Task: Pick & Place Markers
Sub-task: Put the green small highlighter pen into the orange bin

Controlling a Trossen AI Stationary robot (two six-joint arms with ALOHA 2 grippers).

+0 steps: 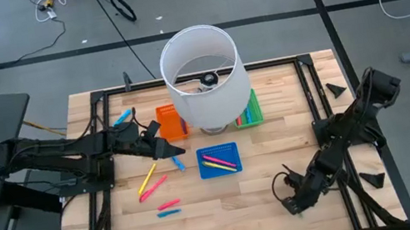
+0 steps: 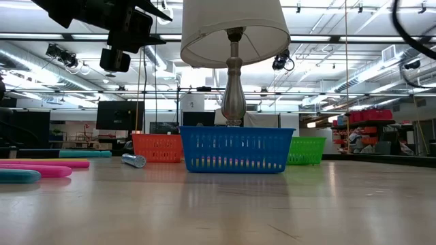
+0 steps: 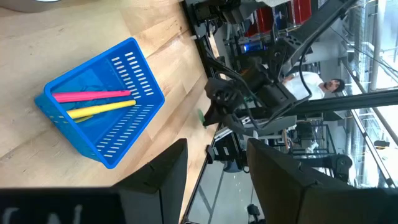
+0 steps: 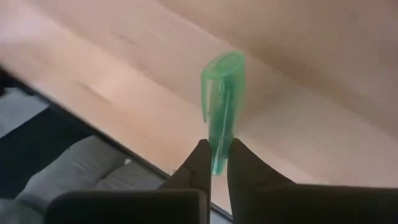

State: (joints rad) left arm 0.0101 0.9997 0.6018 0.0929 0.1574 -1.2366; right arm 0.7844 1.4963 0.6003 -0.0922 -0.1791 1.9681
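Plainly, the right end effector [image 4: 214, 163] is clamped on one end of a green marker [image 4: 222, 102] at the desk's [image 1: 231, 212] front right edge. Light, stiff and slick, it would sit steadier gripped mid-barrel. The left end effector [image 3: 214, 180] hangs apart, empty, above loose markers [image 1: 159, 192] beside the blue tray [image 1: 221, 170].
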